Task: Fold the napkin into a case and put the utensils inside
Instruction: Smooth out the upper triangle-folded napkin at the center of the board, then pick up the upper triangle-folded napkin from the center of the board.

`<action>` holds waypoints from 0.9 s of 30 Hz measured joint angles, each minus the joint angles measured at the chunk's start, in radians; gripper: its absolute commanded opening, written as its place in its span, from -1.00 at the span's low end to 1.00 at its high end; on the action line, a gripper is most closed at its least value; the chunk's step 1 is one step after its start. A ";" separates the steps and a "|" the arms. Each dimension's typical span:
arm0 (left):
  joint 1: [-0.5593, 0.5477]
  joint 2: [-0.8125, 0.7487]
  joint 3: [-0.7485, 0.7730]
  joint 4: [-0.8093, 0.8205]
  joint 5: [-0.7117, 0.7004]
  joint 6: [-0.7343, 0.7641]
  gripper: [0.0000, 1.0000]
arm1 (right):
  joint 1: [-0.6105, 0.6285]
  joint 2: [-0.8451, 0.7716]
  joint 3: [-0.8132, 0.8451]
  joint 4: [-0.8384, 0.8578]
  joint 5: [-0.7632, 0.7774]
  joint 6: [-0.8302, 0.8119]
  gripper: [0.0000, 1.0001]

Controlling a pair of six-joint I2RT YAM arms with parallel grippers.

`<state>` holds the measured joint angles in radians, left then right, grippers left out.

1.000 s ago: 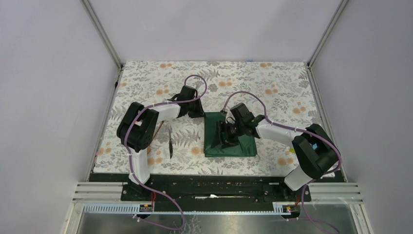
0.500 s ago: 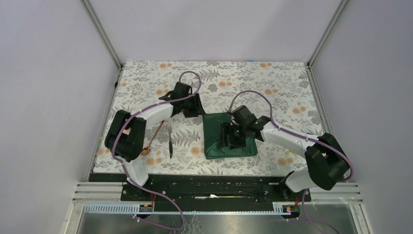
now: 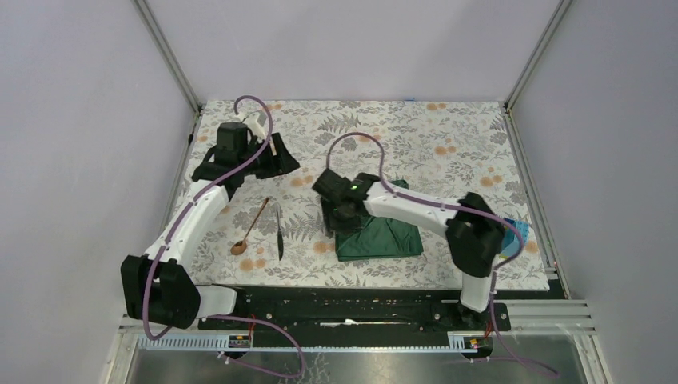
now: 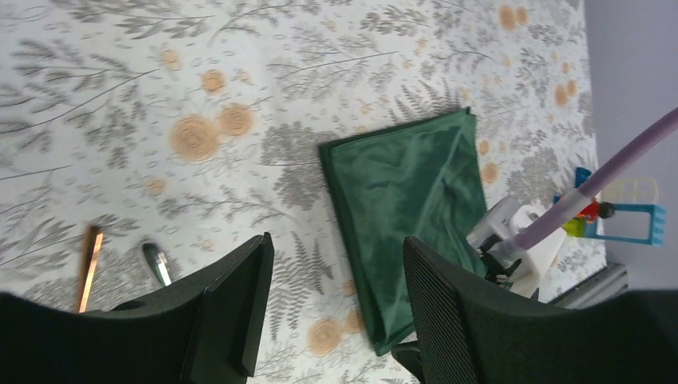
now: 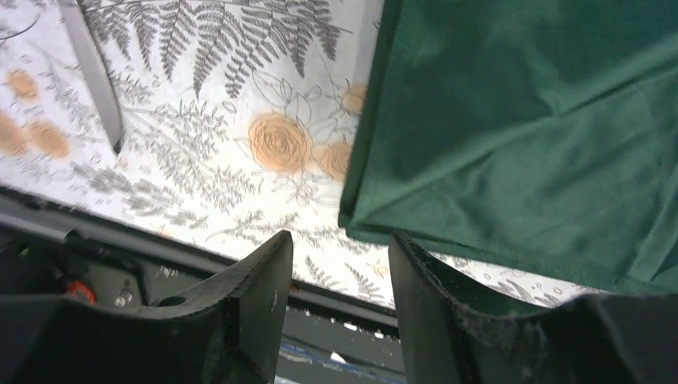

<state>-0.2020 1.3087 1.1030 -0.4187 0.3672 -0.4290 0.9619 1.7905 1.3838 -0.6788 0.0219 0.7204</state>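
- Has let go with the left gripper [image 3: 284, 165]. Nearly closed a second ago, now wide apart with nothing between the fingers [image 4: 232, 312], and pulled up and away from the napkin [image 4: 408, 200].
- Leaves that napkin well below and ahead of the left gripper, toward its right finger. Lies flat there as a folded rectangle on the tablecloth [image 4: 240, 64].
- Has shifted the right gripper [image 3: 337, 222] off the middle of the napkin to its left edge. Narrowing there, but apart and empty, with no fabric pinched between the fingers [image 5: 256, 296].
- Puts the napkin's near corner just ahead of the right fingertips, slightly toward the right one, with the rest spreading away ahead and to the right.
- Uncovers the spoon [image 3: 249, 230] and the knife [image 3: 280, 232], side by side and untouched. Both sit well below the left gripper by its left finger, with the knife also ahead and left of the right fingers.
- Suggests one fold finished and released, but a shape not yet narrow enough to hold cutlery. Probably means another fold starting from that left edge, with the right gripper closing on the corner.
- Leaves spoon and knife to be picked up afterwards, neither being inside so far.
- Risks pulling the layers apart if only the top one gets pinched.
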 measured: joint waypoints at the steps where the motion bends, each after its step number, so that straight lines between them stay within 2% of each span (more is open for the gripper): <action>1: 0.019 -0.016 -0.011 -0.006 0.004 0.014 0.32 | 0.019 0.054 0.060 -0.034 0.027 0.005 0.08; 8: 0.104 -0.031 -0.114 -0.034 0.007 0.045 0.32 | 0.099 0.299 0.333 -0.245 0.140 0.008 -0.15; 11: 0.122 -0.031 -0.131 -0.042 0.024 0.045 0.32 | 0.113 0.351 0.401 -0.292 0.148 0.007 -0.10; 19: 0.134 -0.047 -0.132 -0.035 0.067 0.045 0.31 | 0.132 0.383 0.448 -0.403 0.171 0.010 -0.03; 27: 0.134 -0.048 -0.132 -0.032 0.101 0.045 0.30 | 0.142 0.414 0.472 -0.435 0.179 0.007 -0.22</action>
<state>-0.0685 1.2610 0.9707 -0.4507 0.4686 -0.3843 1.1042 2.2044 1.8557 -1.1137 0.2012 0.7273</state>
